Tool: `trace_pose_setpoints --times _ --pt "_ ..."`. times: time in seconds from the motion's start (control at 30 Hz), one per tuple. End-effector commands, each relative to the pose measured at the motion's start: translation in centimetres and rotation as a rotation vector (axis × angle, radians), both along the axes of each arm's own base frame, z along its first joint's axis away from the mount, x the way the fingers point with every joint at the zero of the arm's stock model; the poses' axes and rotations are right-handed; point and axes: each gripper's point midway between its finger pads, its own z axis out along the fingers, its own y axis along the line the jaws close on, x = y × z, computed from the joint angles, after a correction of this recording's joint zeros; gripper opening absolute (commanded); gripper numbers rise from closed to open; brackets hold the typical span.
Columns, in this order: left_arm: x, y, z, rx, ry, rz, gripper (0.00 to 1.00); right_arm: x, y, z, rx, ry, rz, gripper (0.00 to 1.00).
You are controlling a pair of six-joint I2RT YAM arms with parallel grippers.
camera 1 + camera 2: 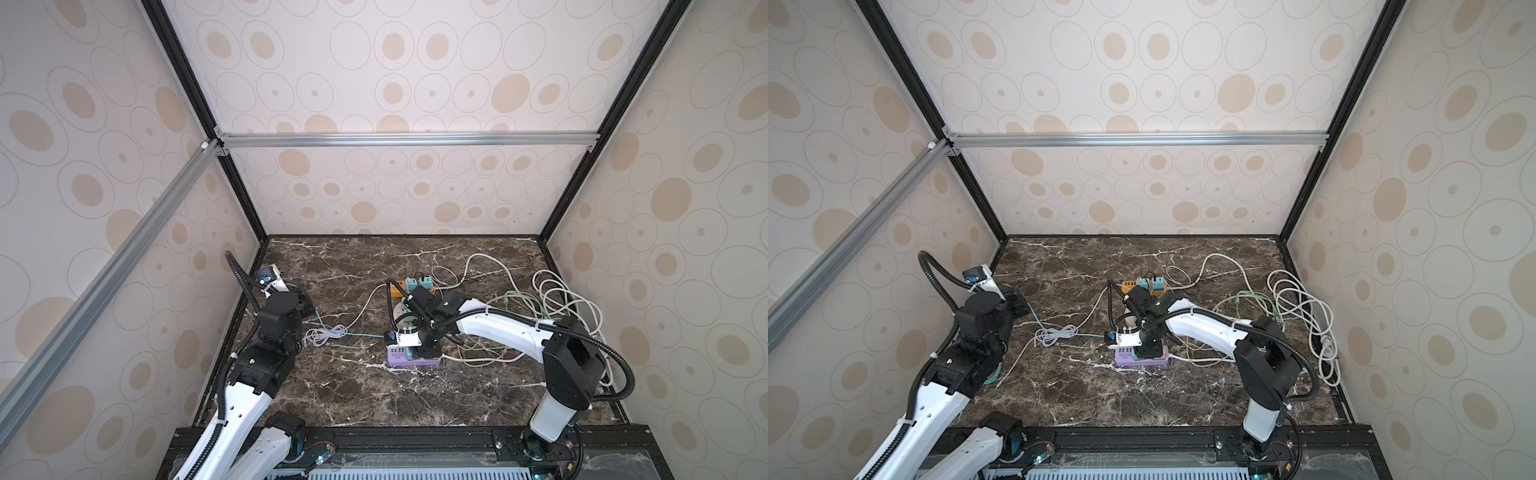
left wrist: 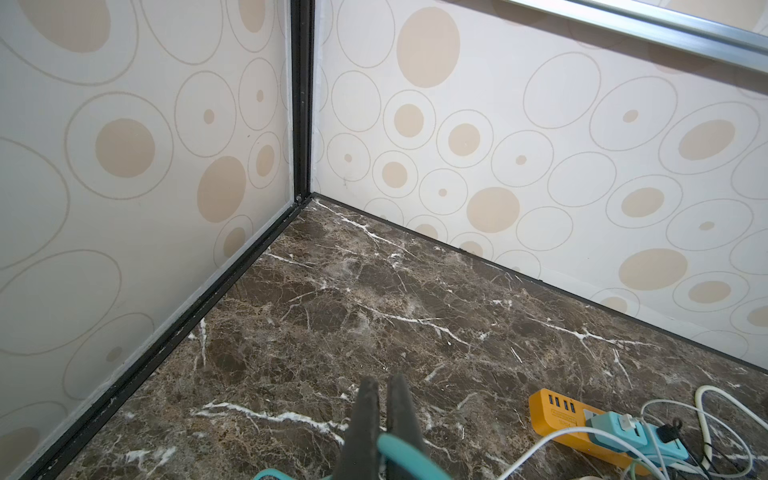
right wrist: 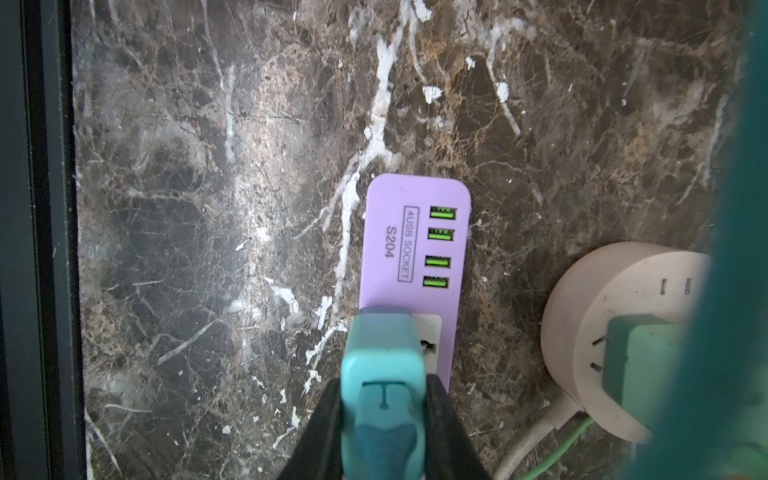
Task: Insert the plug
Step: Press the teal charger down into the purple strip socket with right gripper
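Marble tabletop (image 1: pixel 374 395); right arm (image 1: pixel 498 328) reaches inward, fingers (image 3: pixel 449 428) pinching plug (image 3: pixel 384 365).

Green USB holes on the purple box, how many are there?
4. The green ports form one row along a long edge of the flat purple plastic power strip: two near its free end, two nearer the teal plastic plug. The plug hides part of it.

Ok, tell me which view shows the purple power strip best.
Right wrist view: the flat purple plastic power strip lies close, label and four USB ports readable. Both top views show it small, partly covered. Left wrist misses it.
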Motion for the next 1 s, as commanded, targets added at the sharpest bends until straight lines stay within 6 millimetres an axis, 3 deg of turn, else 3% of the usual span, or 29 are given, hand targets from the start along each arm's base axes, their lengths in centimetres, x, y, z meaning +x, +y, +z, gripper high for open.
trace_pose_setpoints --times 0.0,0.2,0.43,0.6,0.97 --pt "-0.1 0.3 0.8 0.002 -0.016 0.007 0.00 -1.4 -3.3 -2.5 -0.167 0.068 0.020 0.26" --pt "-0.1 0.3 0.7 0.006 -0.014 0.010 0.00 -1.3 -4.6 -3.7 -0.224 0.040 0.031 0.14" --pt "-0.1 0.3 0.7 0.007 -0.014 0.010 0.00 -2.0 -5.7 -5.2 -0.278 0.071 0.042 0.11" --pt "-0.1 0.3 0.7 0.004 -0.015 0.009 0.00 -1.9 -5.3 -4.8 -0.271 0.074 0.037 0.16" --pt "0.1 0.2 0.7 0.009 -0.014 0.002 0.00 -1.1 -1.5 -0.8 -0.075 0.067 0.000 0.40"
